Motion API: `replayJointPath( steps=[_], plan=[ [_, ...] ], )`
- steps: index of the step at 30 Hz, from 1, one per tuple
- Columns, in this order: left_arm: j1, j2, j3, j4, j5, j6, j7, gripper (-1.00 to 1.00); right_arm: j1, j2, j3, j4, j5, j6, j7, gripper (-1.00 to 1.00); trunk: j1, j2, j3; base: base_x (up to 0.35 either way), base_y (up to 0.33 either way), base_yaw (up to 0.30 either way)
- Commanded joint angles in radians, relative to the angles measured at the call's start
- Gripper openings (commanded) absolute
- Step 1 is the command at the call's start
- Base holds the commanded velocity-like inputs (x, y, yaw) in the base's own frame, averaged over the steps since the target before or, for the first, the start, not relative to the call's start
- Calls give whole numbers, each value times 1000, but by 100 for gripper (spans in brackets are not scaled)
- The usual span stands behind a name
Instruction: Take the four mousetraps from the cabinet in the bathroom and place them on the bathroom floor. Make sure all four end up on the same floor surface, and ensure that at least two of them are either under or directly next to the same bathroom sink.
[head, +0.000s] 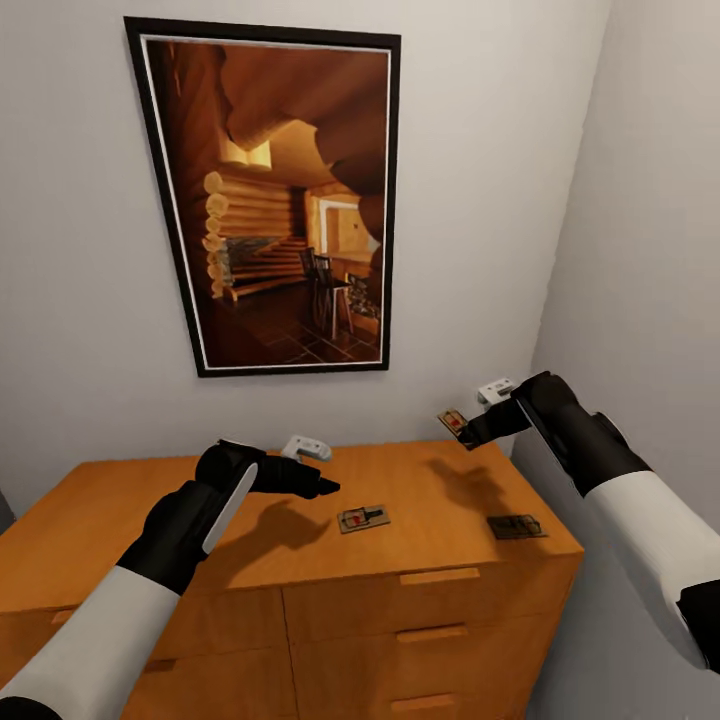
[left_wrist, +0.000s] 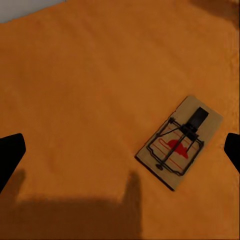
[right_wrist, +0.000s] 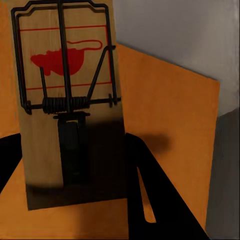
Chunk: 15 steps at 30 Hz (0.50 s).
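Observation:
The orange-brown cabinet (head: 200, 500) stands against the wall below me. One mousetrap (head: 363, 518) (left_wrist: 180, 142) lies flat near the middle of its top. A second mousetrap (head: 516, 526) lies near the top's right front corner. My left gripper (head: 322, 487) (left_wrist: 120, 152) hovers open just left of the middle trap, its dark fingertips (left_wrist: 10, 155) spread wide. Above the back right corner, my right gripper (head: 470, 430) (right_wrist: 75, 175) is shut on a third mousetrap (head: 452, 421) (right_wrist: 65, 100), held clear of the top. The fourth trap, the bathroom floor and the sink are out of view.
A small white camera sits on my left wrist, and another white camera (head: 494, 391) sits on my right wrist. A large framed picture (head: 280, 200) hangs on the wall behind. The side wall (head: 650, 250) stands close on the right.

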Motion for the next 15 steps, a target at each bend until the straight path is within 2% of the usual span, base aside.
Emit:
replayJointPath(
  steps=[1, 2, 5, 6, 11, 15],
  plan=[
    [-1, 7, -3, -2, 9, 5, -14, 100, -1, -1, 3, -1, 9, 2, 5, -100, 0, -1, -1, 0, 0, -218],
    [-1, 17, -4, -3, 6, 4, -48, 100, -1, -1, 2, -1, 9, 2, 5, -100, 0, -1, 0, 0, 0, -152],
    [-1, 32, -5, -7, -6, 2, -88, 100, -1, -1, 2, -3, 9, 2, 5, -100, 0, -1, 0, 0, 0, -99],
    [-1, 41, -6, -12, -21, 0, -105, 100, -1, -1, 3, -3, 10, 2, 5, -100, 0, -1, 0, 0, 0, -50],
    [-1, 54, -6, -25, -77, -9, -129, 100, -1, -1, 4, -3, 17, 2, 4, -100, 0, -1, 1, 0, 0, -26],
    [-1, 56, -6, -28, -101, -13, -135, 100, -1, 1, 5, -3, 29, 2, 3, -100, 0, -1, 1, 0, 0, -8]
  ],
)
